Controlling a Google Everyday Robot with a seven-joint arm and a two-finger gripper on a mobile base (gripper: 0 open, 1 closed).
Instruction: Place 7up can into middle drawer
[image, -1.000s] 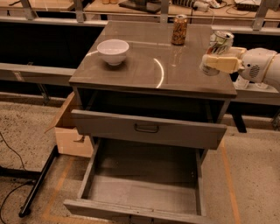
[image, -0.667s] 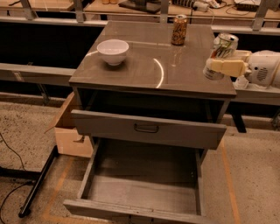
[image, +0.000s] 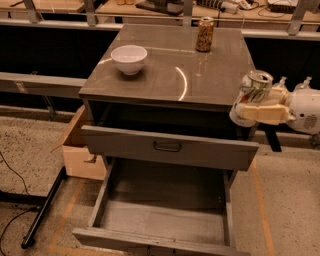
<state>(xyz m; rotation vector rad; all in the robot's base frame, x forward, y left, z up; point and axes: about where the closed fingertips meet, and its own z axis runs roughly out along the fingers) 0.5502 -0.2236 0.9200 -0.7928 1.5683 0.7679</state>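
Gripper (image: 249, 113) off the cabinet's (image: 150, 92) front right corner, cream fingers (image: 265, 114) clamped around the 7up can (image: 256, 85). Can held in the air, silver top up, level with the cabinet's top edge and clear of it.

Middle drawer (image: 165, 220) pulled far out low down, grey floor bare. Above it the drawer front with the loop handle (image: 167, 146) stands partly out and overhangs the rear of the open drawer.

On the cabinet top: white bowl (image: 129, 59) at left, brown-orange can (image: 204, 34) at the back, well apart.

Cardboard box (image: 82, 157) on the floor at the cabinet's left, a black pole (image: 42, 210) lying beside it.
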